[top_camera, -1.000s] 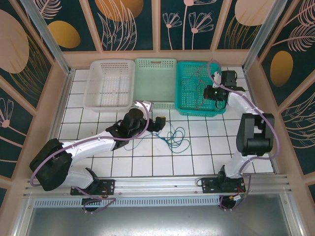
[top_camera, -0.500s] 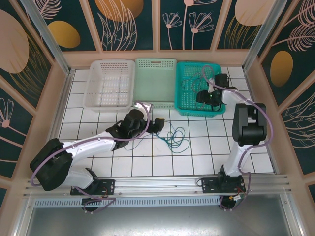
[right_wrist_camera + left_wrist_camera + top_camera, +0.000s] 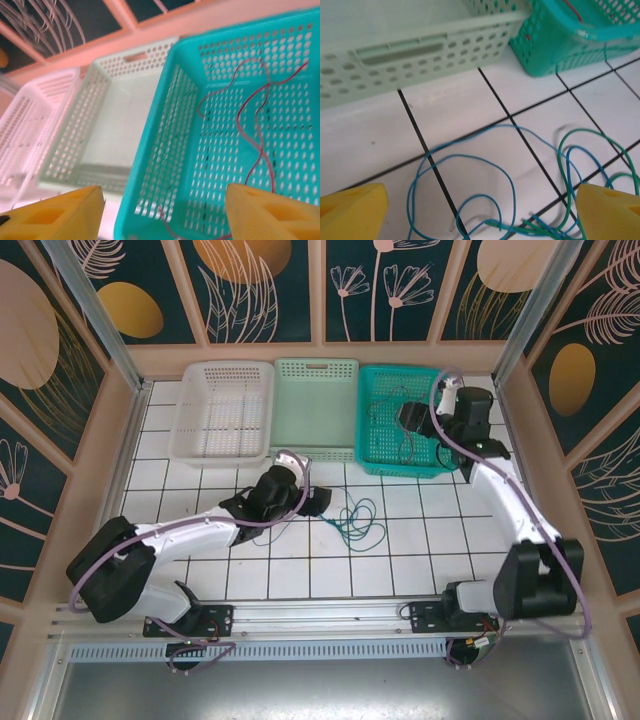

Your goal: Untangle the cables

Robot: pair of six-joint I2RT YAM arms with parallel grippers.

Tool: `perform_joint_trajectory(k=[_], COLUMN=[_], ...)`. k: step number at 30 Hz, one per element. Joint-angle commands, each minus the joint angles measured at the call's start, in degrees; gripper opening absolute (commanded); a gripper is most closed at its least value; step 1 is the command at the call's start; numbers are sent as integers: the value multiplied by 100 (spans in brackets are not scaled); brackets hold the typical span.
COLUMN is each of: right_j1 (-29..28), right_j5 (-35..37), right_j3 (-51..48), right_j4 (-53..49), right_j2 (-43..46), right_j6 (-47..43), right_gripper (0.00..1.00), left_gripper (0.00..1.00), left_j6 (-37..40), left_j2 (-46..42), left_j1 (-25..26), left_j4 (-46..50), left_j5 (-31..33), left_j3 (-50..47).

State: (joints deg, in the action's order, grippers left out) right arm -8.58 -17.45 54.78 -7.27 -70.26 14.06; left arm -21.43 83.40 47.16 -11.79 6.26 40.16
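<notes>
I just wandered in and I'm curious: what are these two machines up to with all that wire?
Two robot arms are sorting out thin cables. The left arm hovers with open jaws just above the blue and green cables, which lie looped together on the tiled table. The right arm holds its open jaws over the teal basket, where a red cable lies loose. Neither arm is gripping anything.

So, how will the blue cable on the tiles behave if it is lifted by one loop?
Probably very floppy: the blue cable lies in loose curls flat on the white tiles, so it would likely sag and trail. It looks hair-thin, so presumably very light. It crosses the green cable repeatedly, so that one may drag along.
</notes>
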Motion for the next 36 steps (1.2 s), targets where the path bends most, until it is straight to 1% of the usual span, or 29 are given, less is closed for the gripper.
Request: perform_joint_trajectory(k=[1,3,7,10,14,16,22,26,30,32,36], right_j1=[-293,-473,-721,-819,-899,-1039,-1308,-1435,-1579,-1671,-1879], right_j5=[71,78,-145,-177,-505,-489,-414,-442,-340,-223,-49], right_j3=[-540,-929,-1808,-2358,-2881,-3033,-3158,-3083,-2996,-2970,-2921], right_j4=[-607,-735,-506,-235,292,540,1168,1485,1665,1718,1823], right_j2=[266,497,984,1227,1127,1080,559,81,-312,-436,-528], right_j6=[257,472,1027,1405,1735,1868,2039,2057,2048,2055,2056], right_gripper=[56,49,40,40,44,46,47,47,45,41,28], left_gripper=[95,94,91,90,87,84,78,77,75,74,73], left_j6=[60,21,7,-1,-19,-41,-277,-331,-364,-379,-428], left_j2=[92,169,358,431,539,617,857,965,1059,1129,1285], left_j1=[0,3,0,4,2,-1,-1,-2,9,5,12], left_j4=[-33,-90,-63,-79,-113,-146,-320,-370,-443,-477,-591], left_j5=[-355,-477,-713,-826,-1028,-1171,-1490,-1582,-1755,-1848,-2104], left_j3=[150,159,262,307,382,404,440,488,502,529,611])
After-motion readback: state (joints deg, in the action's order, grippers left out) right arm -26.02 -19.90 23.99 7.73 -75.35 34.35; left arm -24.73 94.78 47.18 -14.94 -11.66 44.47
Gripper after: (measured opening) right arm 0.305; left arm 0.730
